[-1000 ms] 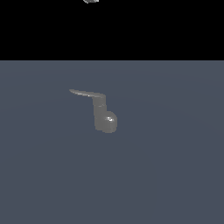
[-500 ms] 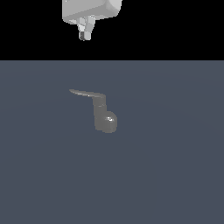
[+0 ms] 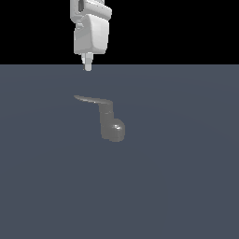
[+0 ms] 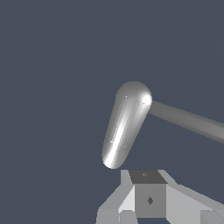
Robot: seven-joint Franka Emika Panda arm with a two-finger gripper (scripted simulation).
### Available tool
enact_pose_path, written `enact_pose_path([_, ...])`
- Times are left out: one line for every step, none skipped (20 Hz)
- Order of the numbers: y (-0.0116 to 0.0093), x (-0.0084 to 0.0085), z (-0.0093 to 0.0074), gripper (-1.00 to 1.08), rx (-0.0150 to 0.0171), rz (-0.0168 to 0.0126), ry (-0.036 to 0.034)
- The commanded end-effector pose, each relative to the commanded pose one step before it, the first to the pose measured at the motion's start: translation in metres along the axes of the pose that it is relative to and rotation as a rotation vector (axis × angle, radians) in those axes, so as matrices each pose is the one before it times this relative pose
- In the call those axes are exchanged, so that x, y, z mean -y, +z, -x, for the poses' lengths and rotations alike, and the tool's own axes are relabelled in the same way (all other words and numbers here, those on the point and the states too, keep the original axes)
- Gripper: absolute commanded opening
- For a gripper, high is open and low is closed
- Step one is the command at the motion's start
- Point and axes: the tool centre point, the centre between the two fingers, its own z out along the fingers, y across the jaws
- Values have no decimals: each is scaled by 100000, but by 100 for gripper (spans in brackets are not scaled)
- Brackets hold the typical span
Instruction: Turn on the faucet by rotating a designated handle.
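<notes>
Floor [image 3: 186,186] of flat grey-blue is seen, bearing the faucet [image 3: 112,126] near its middle, its handle [image 3: 91,99] projecting toward the exterior view's left. Above the lever's tip, well apart, the gripper [image 3: 87,65] hangs with fingers drawn narrow, nothing held. A misjudged descent could glance off the thin lever.

White arm [image 3: 92,28] hangs in from the top edge, its gripper [image 3: 87,62] pointing down, fingers close together with no gap showing. Directly beneath the gripper, apart from it, lies the free end of the handle [image 3: 91,99], a thin grey lever running toward the exterior view's right to the top of the faucet [image 3: 111,126]. Faucet body is a stubby upright cylinder with a shiny bulge low down, standing on a flat slate-grey floor [image 3: 186,177].
</notes>
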Motion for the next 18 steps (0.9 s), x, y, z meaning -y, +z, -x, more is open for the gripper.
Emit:
enact_pose_path([1823, 1316, -176, -100, -1613, 70, 6683])
enact_pose_path([724, 493, -26, -100, -748, 20, 2578])
enact_pose_path([725, 483, -6, -100, -796, -6, 2559])
enact_pose_path([720, 468, 14, -100, -834, -35, 2516])
enact_pose_path([686, 435, 32, -100, -835, -64, 2379])
enact_pose_path([648, 402, 46, -100, -824, -90, 2231])
enact_pose_path([609, 370, 57, -100, -806, -113, 2087])
enact_pose_path([571, 339, 66, -100, -781, -133, 1944])
enact_pose_path([532, 309, 73, -100, -751, -149, 1803])
enact_pose_path([494, 281, 77, -100, -716, -161, 1666])
enact_pose_path([456, 254, 79, -100, -676, -169, 1530])
enact_pose_path([418, 228, 79, -100, -633, -173, 1398])
enact_pose_path([380, 204, 78, -100, -586, -173, 1267])
enact_pose_path([342, 181, 75, -100, -538, -169, 1140])
enact_pose_path([305, 159, 71, -100, -485, -162, 1013])
enact_pose_path([268, 138, 65, -100, -432, -151, 890])
enact_pose_path([232, 117, 59, -100, -377, -137, 767])
enact_pose_path([196, 98, 51, -100, -321, -121, 645])
